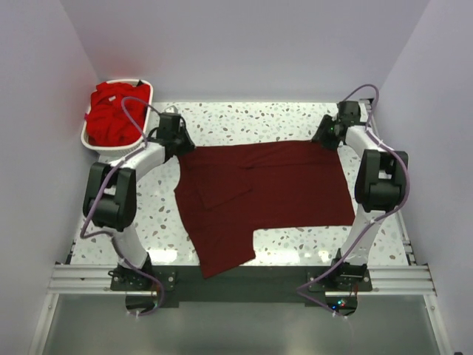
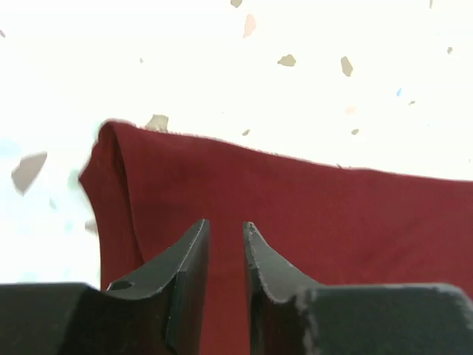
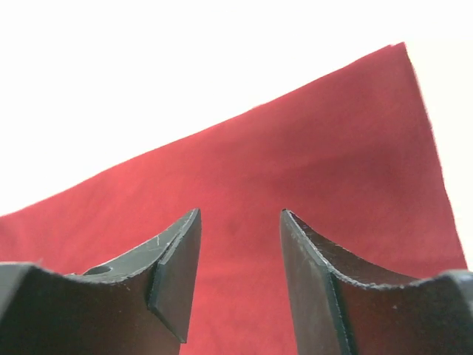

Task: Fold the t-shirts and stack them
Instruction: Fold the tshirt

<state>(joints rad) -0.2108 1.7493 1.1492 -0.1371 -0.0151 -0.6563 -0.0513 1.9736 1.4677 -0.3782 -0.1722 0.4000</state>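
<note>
- The speckled white table (image 1: 281, 118) lies under the maroon cloth. In the wrist views it shows as a bright band beyond the cloth edge ahead of the fingertips.
- The dark maroon t-shirt (image 1: 273, 185) is spread flat on the table, reaching from one gripper to the other. Its far edge runs just ahead of both pairs of fingertips. One flap is folded across its middle, and a long part hangs back towards the left arm's base.
- The white basket (image 1: 87, 139) sits to the outer side of the left fingers, near them but not touching them or the maroon cloth.
- The bright red t-shirts (image 1: 114, 111) are piled inside the basket, well apart from the right fingers.
- The right gripper (image 3: 240, 214) hangs over the far right corner of the maroon t-shirt. Its fingers (image 3: 177, 251) stand widely apart with flat cloth showing between them and nothing pinched. The corner's edge lies ahead and to the right of the tips.
- The left gripper (image 2: 225, 225) is over the far left corner of the maroon t-shirt. Its fingers (image 2: 188, 259) are only a narrow slit apart, and flat cloth shows through the slit. No cloth shows caught between them. A doubled-over fold lies ahead and to the left of the tips.
</note>
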